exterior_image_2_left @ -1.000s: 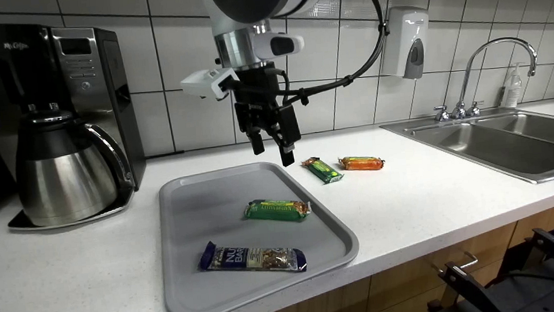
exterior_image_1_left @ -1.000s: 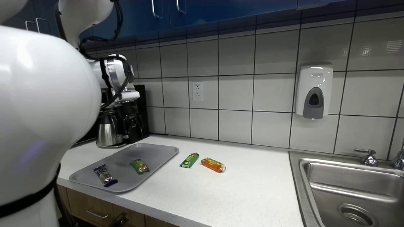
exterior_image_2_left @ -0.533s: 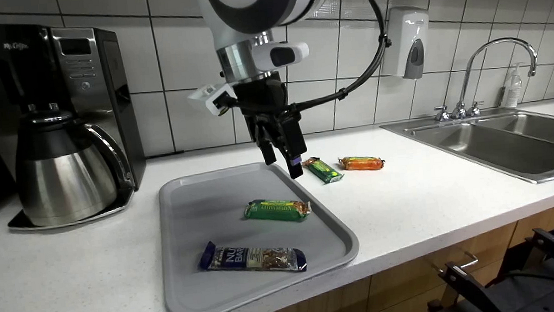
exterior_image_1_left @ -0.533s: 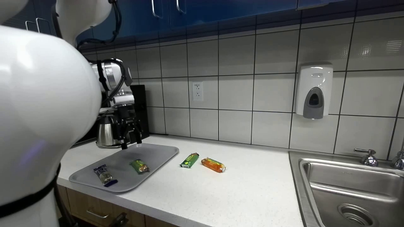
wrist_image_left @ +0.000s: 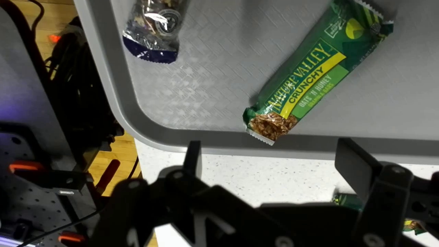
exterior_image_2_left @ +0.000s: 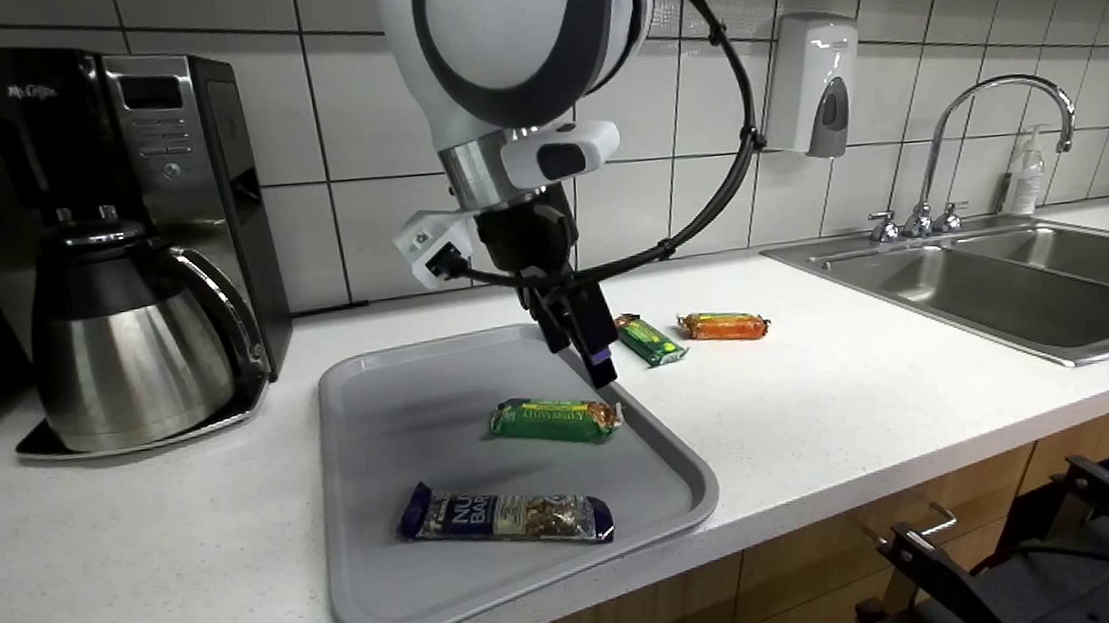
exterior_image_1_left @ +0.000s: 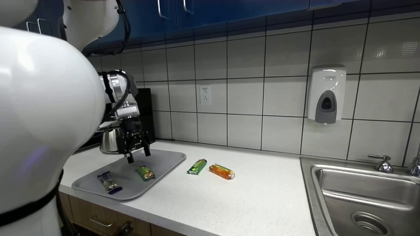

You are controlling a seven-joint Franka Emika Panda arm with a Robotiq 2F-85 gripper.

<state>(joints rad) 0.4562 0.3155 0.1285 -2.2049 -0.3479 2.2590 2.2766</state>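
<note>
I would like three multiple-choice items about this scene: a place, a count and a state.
1. Where does the nut bar lie?
A) in the sink
B) on the floor
C) on the tray

2. How many bars lie off the tray?
A) one
B) two
C) three

3. How is the claw?
A) open, empty
B) shut, empty
C) shut on the nut bar

1: C, both exterior views show it inside the tray.
2: B, a green bar and an orange bar lie on the counter.
3: A, in the wrist view its fingers stand apart, nothing between.
</note>
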